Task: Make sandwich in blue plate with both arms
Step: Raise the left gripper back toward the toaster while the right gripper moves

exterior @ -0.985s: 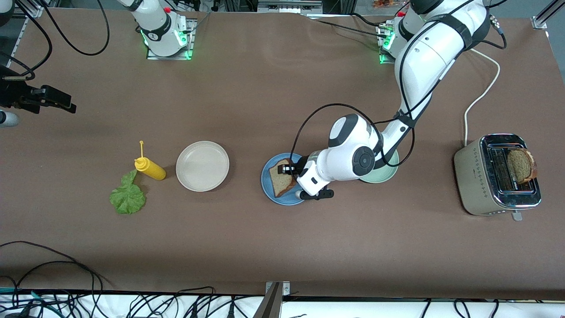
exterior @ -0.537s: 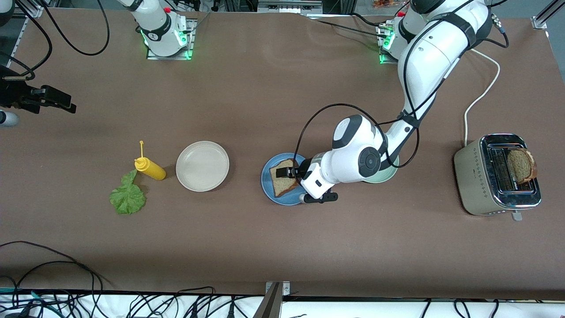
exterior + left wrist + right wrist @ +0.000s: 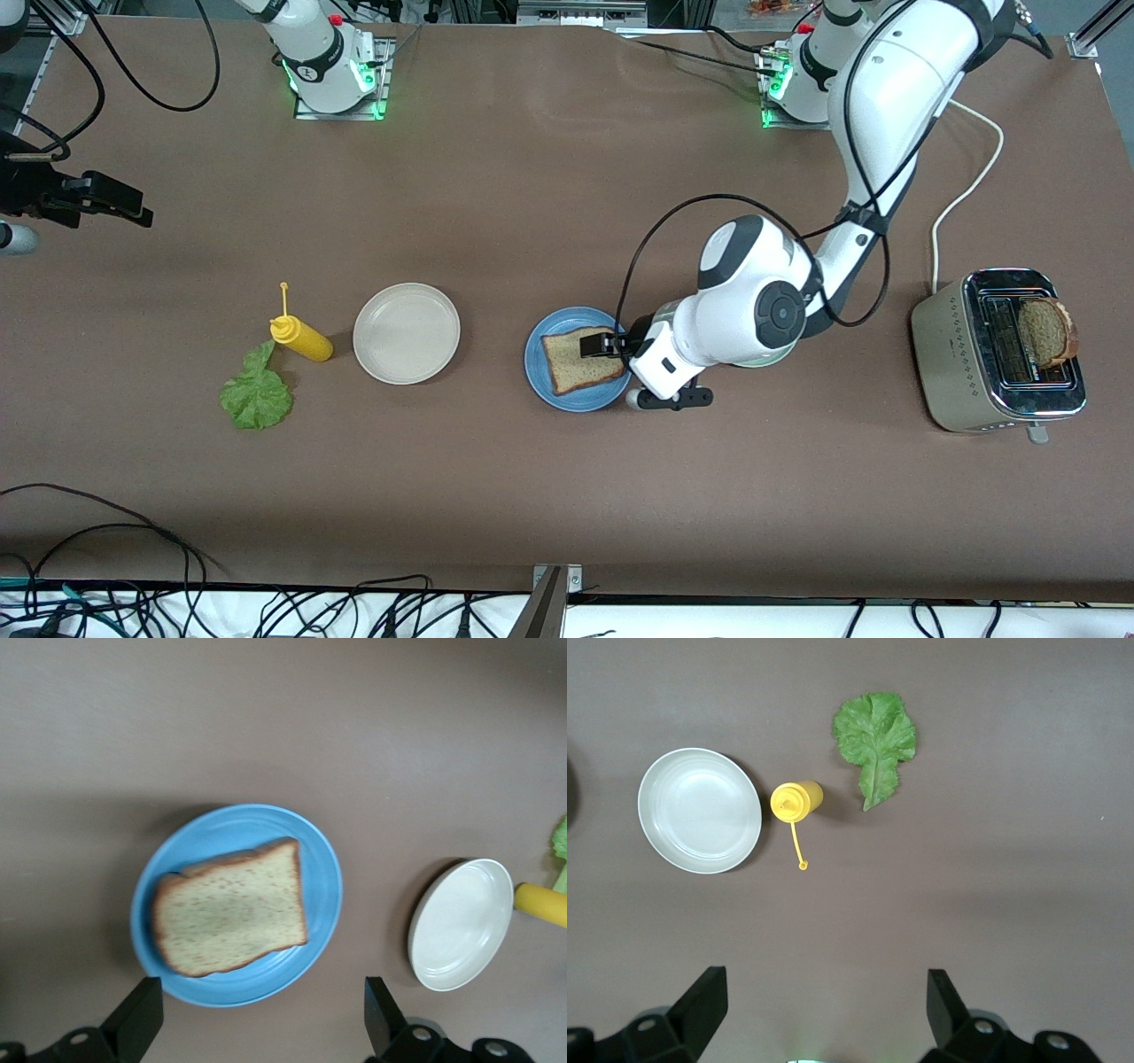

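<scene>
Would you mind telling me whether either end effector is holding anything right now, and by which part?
Nothing is held. The left end effector is open above the bread lying on the blue plate; the right end effector is open and empty.

Lighting: even, bright overhead; soft shadows beside plates. Glare on toaster (image 3: 1001, 350) chrome. Left wrist view slightly blurred; others sharp.

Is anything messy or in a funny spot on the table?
Yes. The lettuce lies straight on the bare table beside the yellow bottle, not on a plate. And a bread slice sits in the toaster, sticking up out of its slot.
</scene>
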You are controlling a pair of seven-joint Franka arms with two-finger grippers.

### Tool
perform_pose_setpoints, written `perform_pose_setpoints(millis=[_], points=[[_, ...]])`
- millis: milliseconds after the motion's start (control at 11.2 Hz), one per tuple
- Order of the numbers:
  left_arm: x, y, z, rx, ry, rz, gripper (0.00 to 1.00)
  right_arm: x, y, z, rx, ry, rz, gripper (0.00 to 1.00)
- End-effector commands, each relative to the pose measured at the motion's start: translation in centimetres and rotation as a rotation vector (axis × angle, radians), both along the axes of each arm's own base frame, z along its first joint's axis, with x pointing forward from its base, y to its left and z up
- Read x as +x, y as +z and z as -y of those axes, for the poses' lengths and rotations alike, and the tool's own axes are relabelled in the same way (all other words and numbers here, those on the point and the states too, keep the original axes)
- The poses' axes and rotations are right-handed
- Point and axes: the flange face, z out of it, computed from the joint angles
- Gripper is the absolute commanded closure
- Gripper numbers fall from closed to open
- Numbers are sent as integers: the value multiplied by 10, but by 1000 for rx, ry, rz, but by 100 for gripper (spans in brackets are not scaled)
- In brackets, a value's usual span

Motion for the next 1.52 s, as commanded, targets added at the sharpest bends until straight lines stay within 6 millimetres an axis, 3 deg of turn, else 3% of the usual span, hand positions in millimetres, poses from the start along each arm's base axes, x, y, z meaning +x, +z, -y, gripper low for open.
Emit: perform_pose_setpoints(millis=[0, 179, 448, 806, 1075, 1164, 1254, 1433], points=[[0, 46, -41, 115, -23, 23, 0, -2, 3, 1, 19, -5, 1, 0], [-6, 68, -49, 184, -43, 58, 0, -1, 5, 1, 18, -5, 12, 0], [0, 95, -87, 239, -13, 70, 0, 1, 8, 1, 16, -6, 30, 0], [-3, 149, -141, 317, 15, 57, 0, 5, 11, -10, 1, 6, 62, 0], [-8, 172, -166, 374, 30, 49, 0, 9, 14, -3, -10, -4, 98, 0], [-14, 195, -170, 395, 28, 88, 0, 9, 13, -1, -7, -8, 96, 0], [-17, 205, -176, 417, 25, 98, 0, 9, 13, 1, -4, -13, 96, 0], [-24, 218, -187, 458, -8, 117, 0, 17, -4, 0, -13, -6, 68, 0]])
